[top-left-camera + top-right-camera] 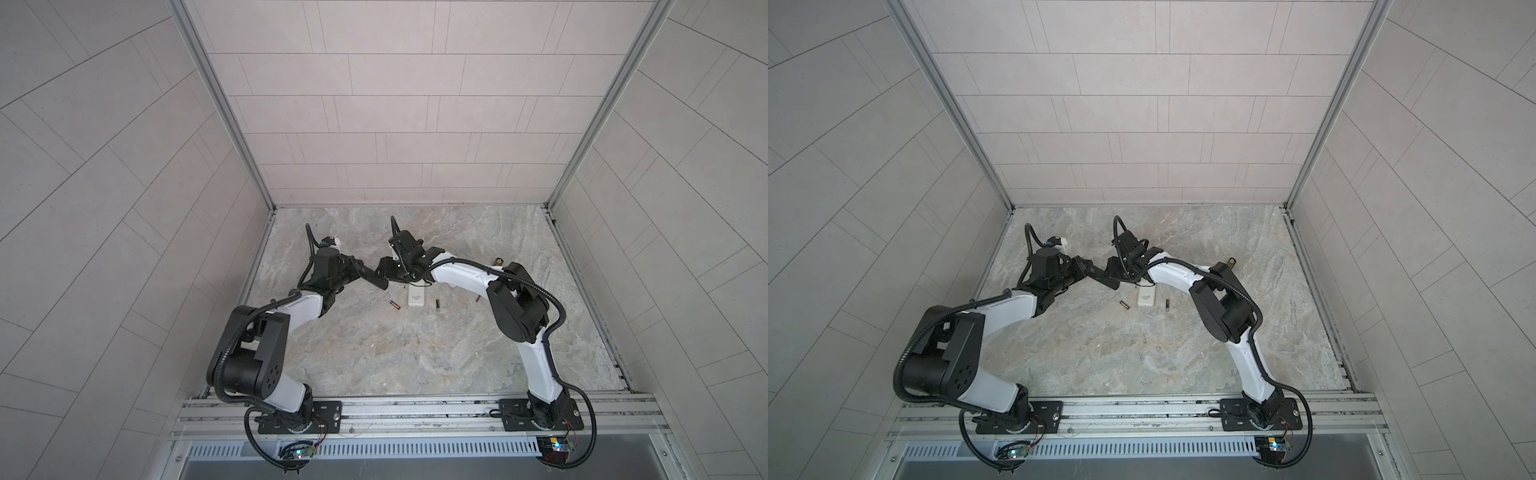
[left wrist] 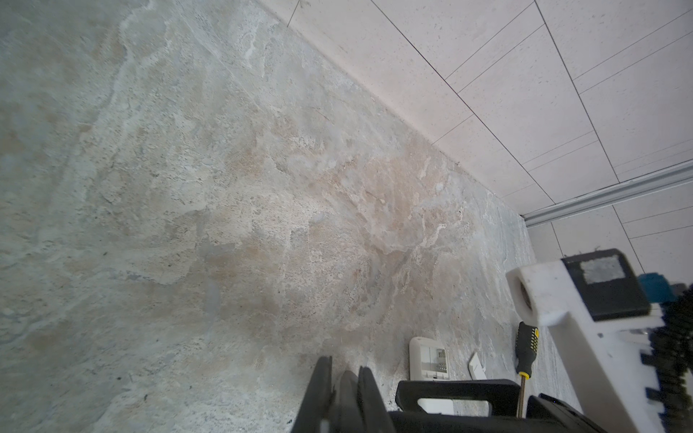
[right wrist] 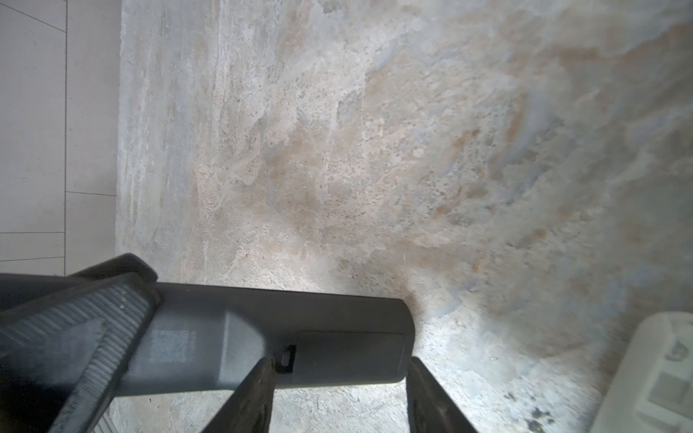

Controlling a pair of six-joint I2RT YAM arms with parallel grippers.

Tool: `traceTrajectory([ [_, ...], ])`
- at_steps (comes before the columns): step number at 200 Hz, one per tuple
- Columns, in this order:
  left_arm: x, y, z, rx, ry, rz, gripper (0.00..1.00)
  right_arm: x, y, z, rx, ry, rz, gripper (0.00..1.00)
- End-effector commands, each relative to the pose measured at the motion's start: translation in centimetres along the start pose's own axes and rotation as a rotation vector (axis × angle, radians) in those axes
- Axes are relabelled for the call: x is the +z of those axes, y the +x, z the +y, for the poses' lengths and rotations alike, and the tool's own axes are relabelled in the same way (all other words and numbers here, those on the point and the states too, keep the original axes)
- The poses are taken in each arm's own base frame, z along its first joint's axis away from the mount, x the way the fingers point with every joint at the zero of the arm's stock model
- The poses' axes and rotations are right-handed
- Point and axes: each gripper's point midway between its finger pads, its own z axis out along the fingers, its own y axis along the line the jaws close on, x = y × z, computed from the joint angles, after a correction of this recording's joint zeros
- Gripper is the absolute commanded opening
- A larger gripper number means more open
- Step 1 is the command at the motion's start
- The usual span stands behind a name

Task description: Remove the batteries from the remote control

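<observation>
Here, left tool (image 2: 347,390) clamped narrow on black remote (image 3: 300,330), right tool (image 3: 339,365) half open, straddling its end.

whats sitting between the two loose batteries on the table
The white remote lies between the battery nearer the left arm and the battery nearer the right arm, touching neither, seen in both top views.

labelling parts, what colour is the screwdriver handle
The screwdriver handle is black with yellow; clearest in the left wrist view.
</observation>
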Motion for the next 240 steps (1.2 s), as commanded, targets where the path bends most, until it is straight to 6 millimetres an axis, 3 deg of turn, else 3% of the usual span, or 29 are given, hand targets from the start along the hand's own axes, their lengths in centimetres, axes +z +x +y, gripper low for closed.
traceTrajectory([
  [1,-0.1,3.5,2.4,0.033,-0.099,0.129,0.0,0.3,-0.3,0.6,0.015,-0.02,0.001,0.58],
  [49,-0.1,3.6,2.5,0.033,-0.105,0.141,0.0,1.1,0.8,-0.6,0.037,0.013,0.038,0.57],
  [168,-0.2,4.0,2.7,0.038,-0.111,0.156,0.0,1.8,0.8,-1.9,0.088,0.023,0.031,0.56],
  [240,-0.1,4.1,2.8,0.035,-0.112,0.16,0.0,2.1,1.1,-0.4,0.08,-0.029,0.054,0.56],
])
